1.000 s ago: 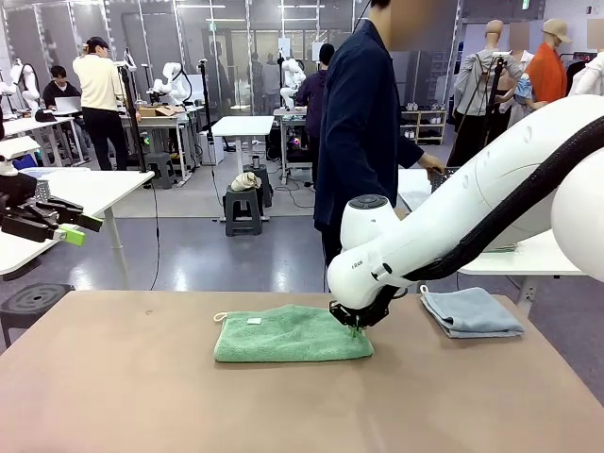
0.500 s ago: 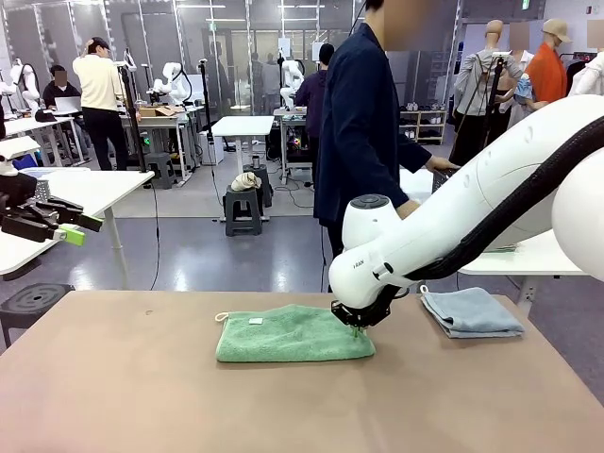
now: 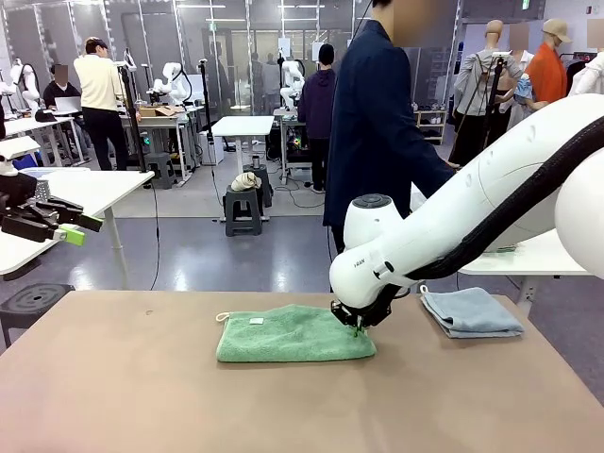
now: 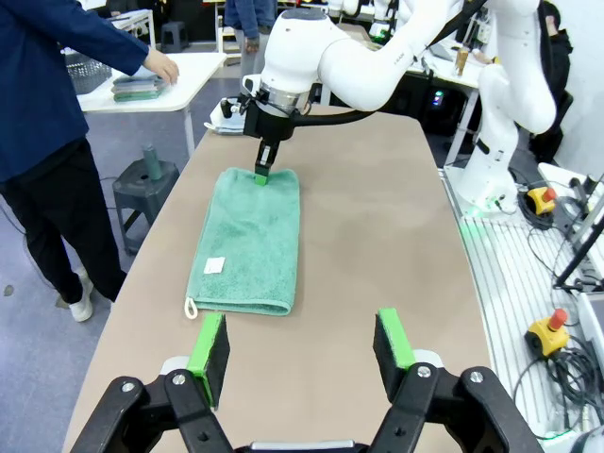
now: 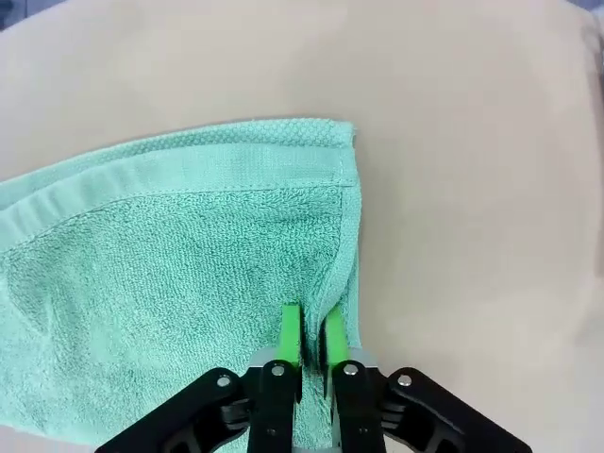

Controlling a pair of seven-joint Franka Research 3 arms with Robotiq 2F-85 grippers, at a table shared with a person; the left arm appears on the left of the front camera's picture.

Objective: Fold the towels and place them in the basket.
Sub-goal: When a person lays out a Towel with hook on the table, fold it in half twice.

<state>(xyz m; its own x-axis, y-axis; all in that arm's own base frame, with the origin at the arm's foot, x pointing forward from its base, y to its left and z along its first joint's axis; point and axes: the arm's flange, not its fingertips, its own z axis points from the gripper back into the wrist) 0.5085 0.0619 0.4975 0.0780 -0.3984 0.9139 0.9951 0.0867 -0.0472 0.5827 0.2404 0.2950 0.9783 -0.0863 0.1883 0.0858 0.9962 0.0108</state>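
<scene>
On the green towel's (image 3: 294, 333) right end, our right gripper (image 5: 310, 332) pinches a raised fold. We judge folding underway; next, let go of that edge. Our left gripper (image 4: 300, 344) hangs open, empty.

Brown table (image 3: 142, 396) seen with rounded corners. Green towel (image 3: 293, 335) laid folded flat near middle, white tag on top. Blue-grey towel (image 3: 470, 311) laid folded near far right edge, well apart.

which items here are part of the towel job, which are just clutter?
Job: green towel; folded blue-grey towel; right gripper, jaws nearly together over the green towel's edge fold.

Clutter: stool; side table; stack of cloths under the person's hand.
</scene>
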